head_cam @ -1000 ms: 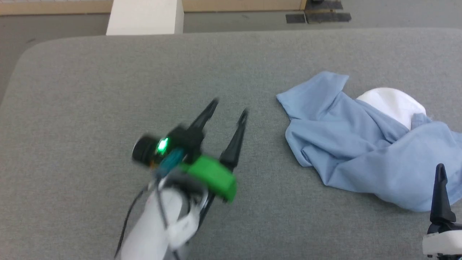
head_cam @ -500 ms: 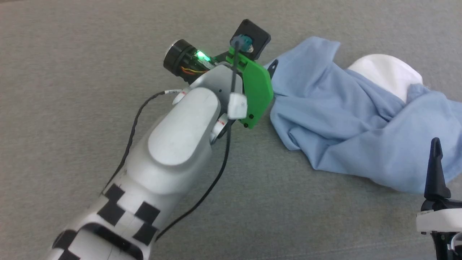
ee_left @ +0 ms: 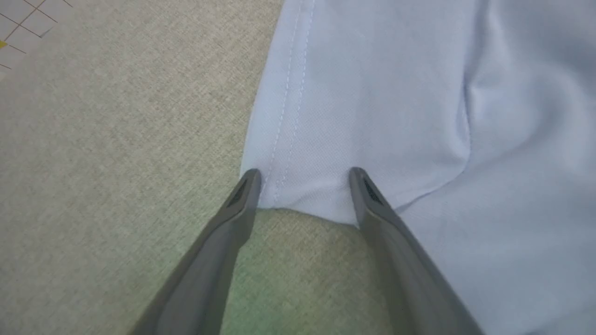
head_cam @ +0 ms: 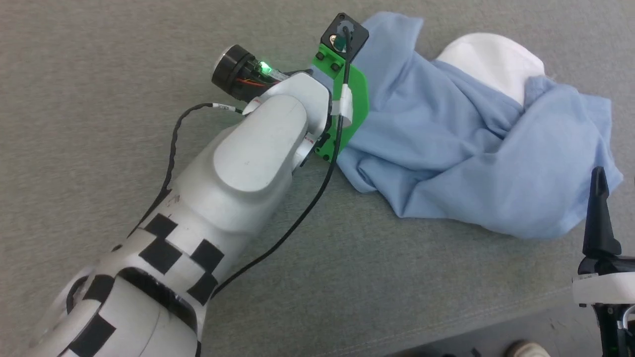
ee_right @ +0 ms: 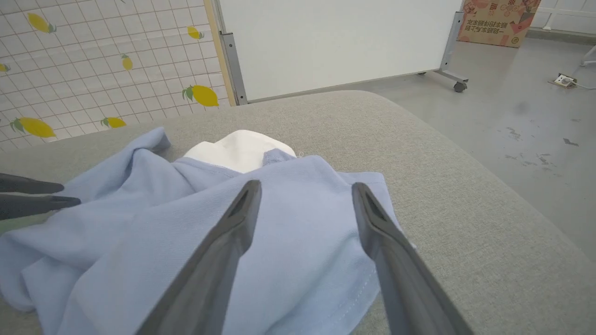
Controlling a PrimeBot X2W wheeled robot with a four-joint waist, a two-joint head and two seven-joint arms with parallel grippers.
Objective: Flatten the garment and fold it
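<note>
One garment [head_cam: 446, 148], two pincers — left pincer [ee_left: 303, 173], right pincer [ee_right: 306, 185] — one grey table [head_cam: 99, 74]

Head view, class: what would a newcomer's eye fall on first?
The crumpled light blue garment on the right of the grey padded surface, a white patch showing at its far side. Next, the left gripper, open, its fingertips straddling the garment's stitched hem corner.

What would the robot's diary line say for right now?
phase: pre-grasp | garment: crumpled on grey surface, not flattened | left gripper: open, tips at stitched hem | right gripper: open, by opposite edge, holding nothing
</note>
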